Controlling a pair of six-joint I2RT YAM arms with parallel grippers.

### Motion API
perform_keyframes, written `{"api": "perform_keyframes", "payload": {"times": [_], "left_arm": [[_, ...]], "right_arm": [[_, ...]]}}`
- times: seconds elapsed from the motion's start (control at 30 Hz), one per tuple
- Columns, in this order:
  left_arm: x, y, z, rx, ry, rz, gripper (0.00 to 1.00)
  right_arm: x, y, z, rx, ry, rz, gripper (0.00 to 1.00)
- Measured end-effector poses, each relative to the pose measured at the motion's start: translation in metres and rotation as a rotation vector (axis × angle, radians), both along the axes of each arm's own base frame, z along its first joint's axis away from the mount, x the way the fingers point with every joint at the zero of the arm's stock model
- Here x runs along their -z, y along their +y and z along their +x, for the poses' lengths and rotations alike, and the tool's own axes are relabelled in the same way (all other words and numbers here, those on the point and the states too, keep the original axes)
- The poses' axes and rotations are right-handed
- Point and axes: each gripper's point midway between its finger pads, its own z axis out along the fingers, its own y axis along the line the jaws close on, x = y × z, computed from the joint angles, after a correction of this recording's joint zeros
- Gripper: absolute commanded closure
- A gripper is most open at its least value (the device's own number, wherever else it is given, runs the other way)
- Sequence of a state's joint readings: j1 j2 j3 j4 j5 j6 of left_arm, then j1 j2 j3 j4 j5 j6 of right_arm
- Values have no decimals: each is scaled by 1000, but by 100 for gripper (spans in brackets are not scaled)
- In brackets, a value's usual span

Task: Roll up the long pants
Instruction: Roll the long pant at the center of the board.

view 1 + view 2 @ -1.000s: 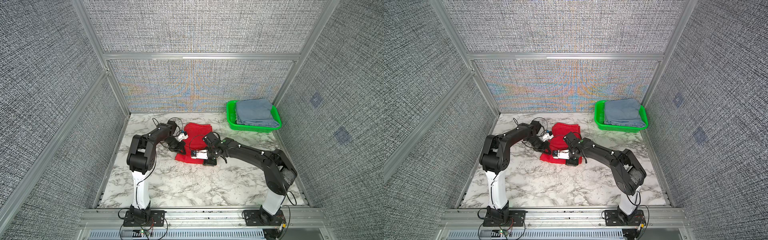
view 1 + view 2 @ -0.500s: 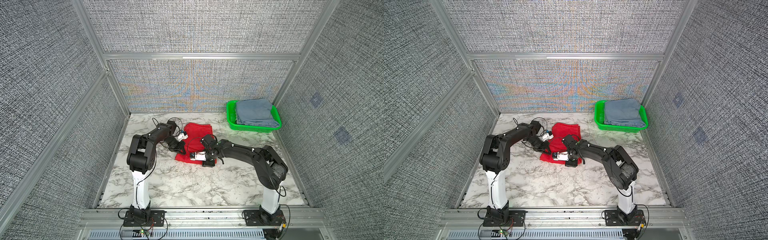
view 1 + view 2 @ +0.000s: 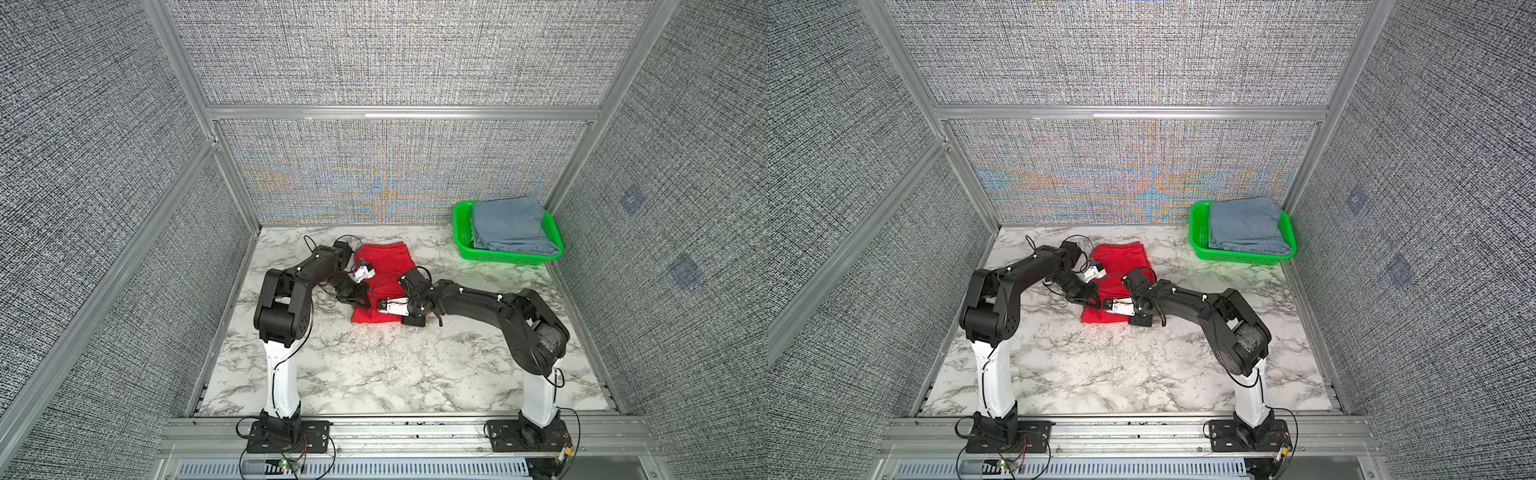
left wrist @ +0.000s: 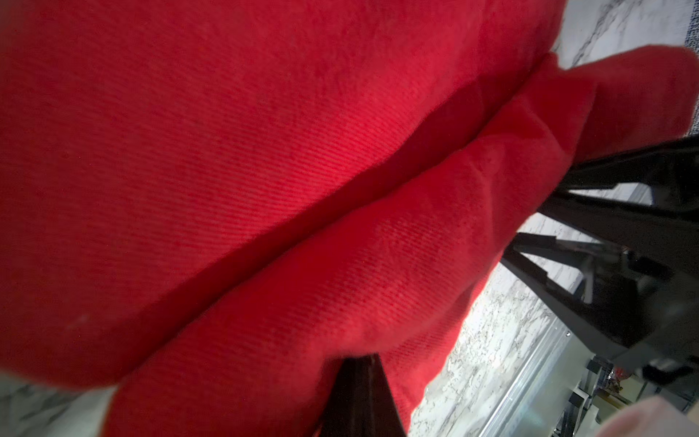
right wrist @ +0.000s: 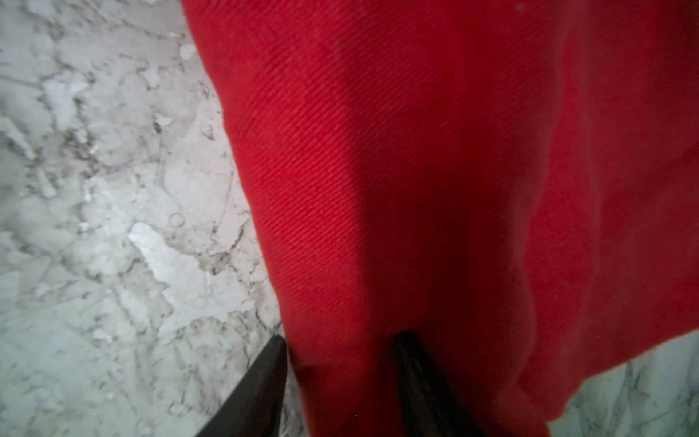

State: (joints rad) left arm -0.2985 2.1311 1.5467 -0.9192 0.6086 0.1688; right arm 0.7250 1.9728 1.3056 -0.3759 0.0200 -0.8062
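Toward the marble bench's back edge, only the left gripper is pinching the red long pants' [image 3: 384, 266] near roll, the left gripper [image 3: 362, 306] fully clamped, the right gripper [image 5: 340, 352] straddling a fold but still open, so advancing them evenly once both grip should keep it tight.

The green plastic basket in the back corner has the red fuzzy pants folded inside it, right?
No. In both top views the green plastic basket holds a folded blue-grey denim garment. The red fuzzy pants lie on the marble table.

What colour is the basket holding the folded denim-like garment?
Bright green. The basket shows best in a top view, in the table's far right corner.
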Motion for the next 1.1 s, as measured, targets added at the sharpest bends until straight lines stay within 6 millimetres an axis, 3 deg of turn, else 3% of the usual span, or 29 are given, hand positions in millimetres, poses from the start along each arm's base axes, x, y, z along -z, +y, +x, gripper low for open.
{"api": "perform_keyframes", "payload": {"times": [0.27,0.4,0.73,1.1], "left_arm": [[-2,3,0,26,-26,14,98],[-2,5,0,33,-33,28,98],[-3,6,0,38,-32,33,98],[-3,6,0,38,-31,33,98]], "right_arm": [[1,6,19,24,-57,-8,70],[2,9,25,24,-76,-2,57],[-2,4,7,-28,-127,-14,53],[-12,-1,2,-48,-196,-52,53]]}}
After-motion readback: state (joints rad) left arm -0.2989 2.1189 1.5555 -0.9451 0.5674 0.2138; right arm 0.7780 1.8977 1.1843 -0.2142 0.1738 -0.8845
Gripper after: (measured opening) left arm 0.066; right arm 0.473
